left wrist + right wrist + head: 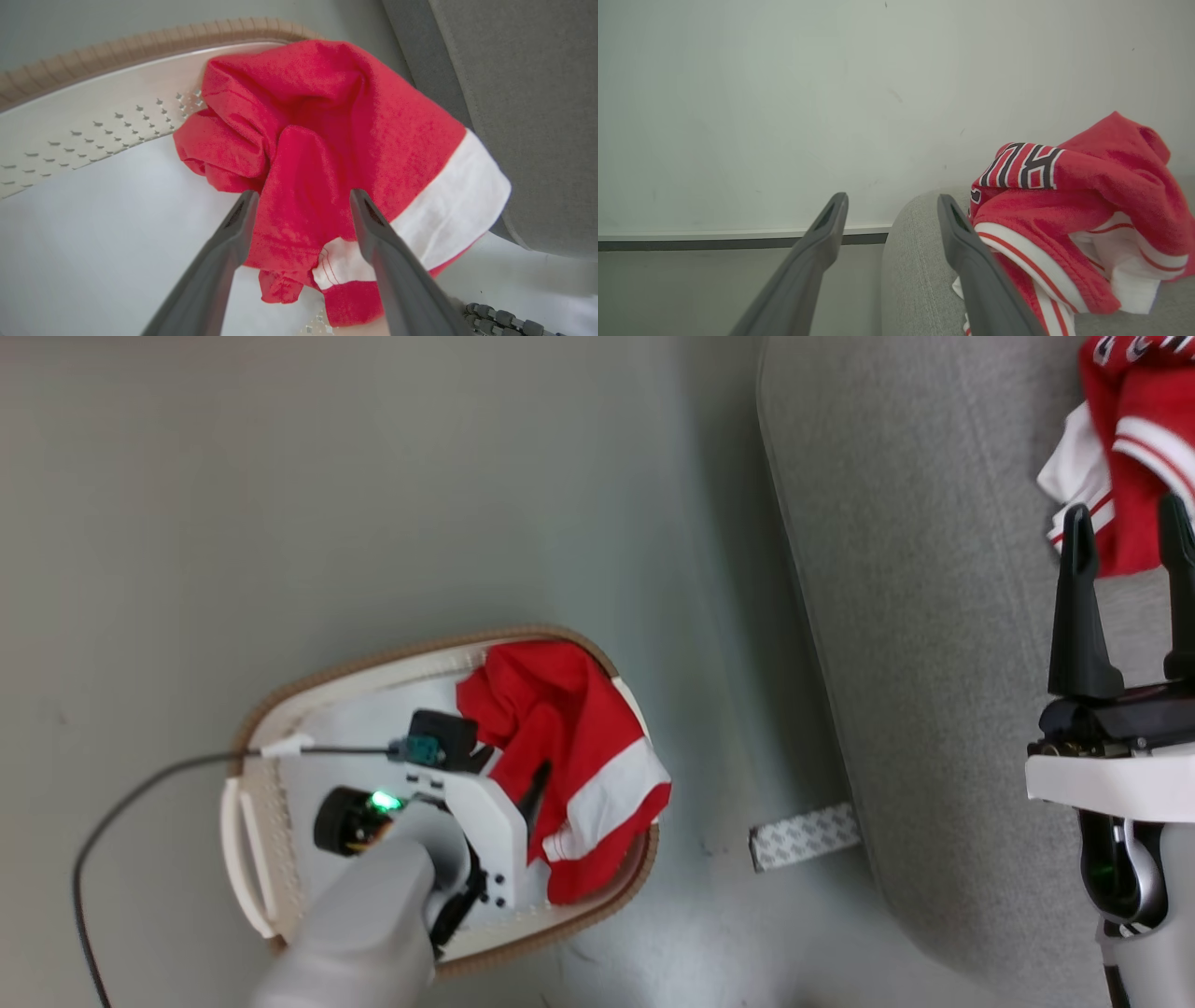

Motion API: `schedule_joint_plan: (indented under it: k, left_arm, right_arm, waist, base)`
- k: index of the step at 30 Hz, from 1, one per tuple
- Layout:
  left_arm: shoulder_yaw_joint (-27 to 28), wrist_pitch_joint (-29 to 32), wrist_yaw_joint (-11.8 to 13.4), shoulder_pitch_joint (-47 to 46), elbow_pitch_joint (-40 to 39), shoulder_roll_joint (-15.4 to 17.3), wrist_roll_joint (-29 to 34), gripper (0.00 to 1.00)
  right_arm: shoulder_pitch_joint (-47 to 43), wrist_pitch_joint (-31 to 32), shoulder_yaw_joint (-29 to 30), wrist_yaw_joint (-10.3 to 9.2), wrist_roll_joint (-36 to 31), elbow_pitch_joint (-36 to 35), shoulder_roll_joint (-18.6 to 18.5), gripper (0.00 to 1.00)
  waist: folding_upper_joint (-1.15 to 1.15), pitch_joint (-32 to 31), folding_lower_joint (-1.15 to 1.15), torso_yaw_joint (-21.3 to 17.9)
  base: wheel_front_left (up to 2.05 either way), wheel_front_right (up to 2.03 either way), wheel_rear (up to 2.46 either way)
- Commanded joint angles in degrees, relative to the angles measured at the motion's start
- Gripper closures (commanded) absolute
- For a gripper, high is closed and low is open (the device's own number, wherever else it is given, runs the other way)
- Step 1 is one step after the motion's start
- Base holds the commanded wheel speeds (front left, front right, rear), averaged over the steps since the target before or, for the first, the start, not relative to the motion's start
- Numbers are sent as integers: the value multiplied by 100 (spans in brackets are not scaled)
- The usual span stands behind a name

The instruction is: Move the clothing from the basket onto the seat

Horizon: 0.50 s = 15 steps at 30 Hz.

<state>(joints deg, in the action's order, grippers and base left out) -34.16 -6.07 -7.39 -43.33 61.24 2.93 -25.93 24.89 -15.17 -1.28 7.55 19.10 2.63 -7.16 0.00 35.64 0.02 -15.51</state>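
Note:
A red garment [569, 756] with a white band lies bunched in the right half of the basket [373, 663] and hangs over its rim. My left gripper [303, 196] reaches down into the basket, open, its fingers straddling the crumpled red fabric [317, 140] just beyond the tips. One dark finger [536, 790] rests against the cloth. The basket's perforated wall [93, 130] and pale bottom lie to the left. A second red garment [1134, 439] with white stripes and block lettering [1022, 165] lies on the grey seat [934, 616]. My right gripper [1127, 518] hovers open beside it, holding nothing.
A black cable [140, 793] runs across the grey floor to my left wrist. A white patterned strip [803, 835] lies on the floor between basket and seat. Beyond the seat's rounded edge [915, 261] stand a pale wall and a dark baseboard [714, 242].

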Motion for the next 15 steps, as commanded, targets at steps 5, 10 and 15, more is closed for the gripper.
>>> schedule_joint_plan:
  k: [5,10,15]
  left_arm:
    - [-583,421,-10,-469,140,334,-471,0]
    - [-1058,707,-2,-758,265,586,-716,0]
    - [-1566,983,-4,-946,192,768,-985,0]
  right_arm:
    - [271,5,-119,-13,52,-61,102,0]
    - [381,5,-168,-13,93,-14,211,0]
    - [503,5,-313,-13,167,18,322,0]
  waist:
    - [0,745,-2,-297]
    - [0,1036,-2,-474]
    - [0,1284,-2,-722]
  base:
    - [0,0,0]
    - [0,0,0]
    - [0,0,0]
